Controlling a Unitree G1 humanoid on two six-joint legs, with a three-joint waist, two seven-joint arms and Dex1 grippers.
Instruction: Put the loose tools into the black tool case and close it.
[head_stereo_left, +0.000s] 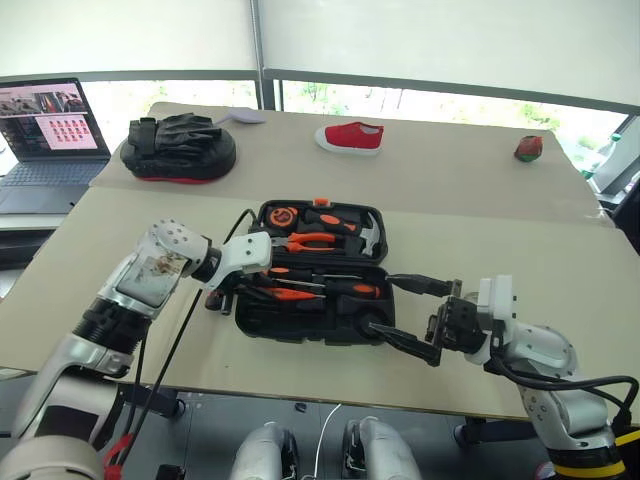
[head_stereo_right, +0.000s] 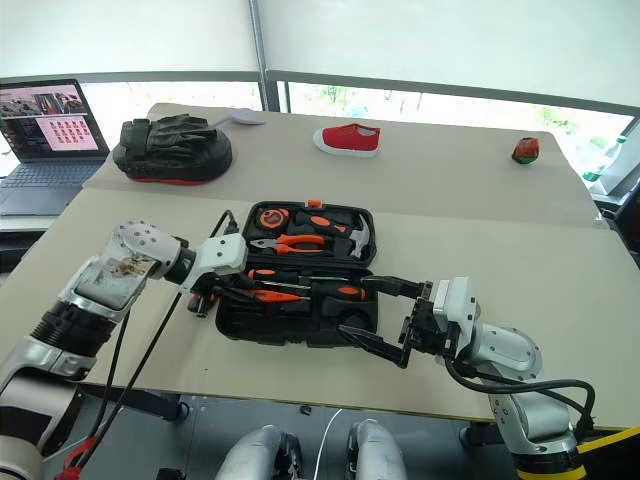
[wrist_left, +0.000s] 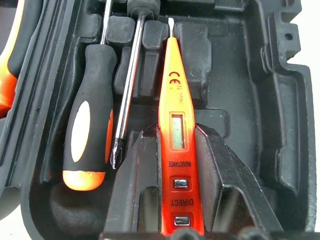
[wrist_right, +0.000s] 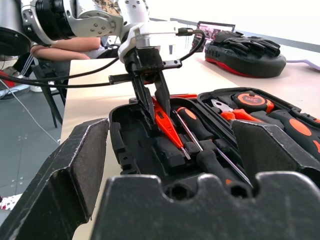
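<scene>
Task partly done. The black tool case (head_stereo_left: 310, 300) lies open on the table, two orange-black screwdrivers (head_stereo_left: 330, 283) already seated in its near half, just beyond the left gripper's tips. The left gripper (wrist_right: 152, 102), angled steeply down into that half, is clamped on the slim all-orange screwdriver (wrist_left: 175, 140), whose tip rests among the recesses. The right gripper (head_stereo_left: 410, 315), held level beside the case's right end, has its fingers spread wide, empty. Seating this screwdriver, putting in the red-and-black tool still loose at the case's left end, and closing remain.
</scene>
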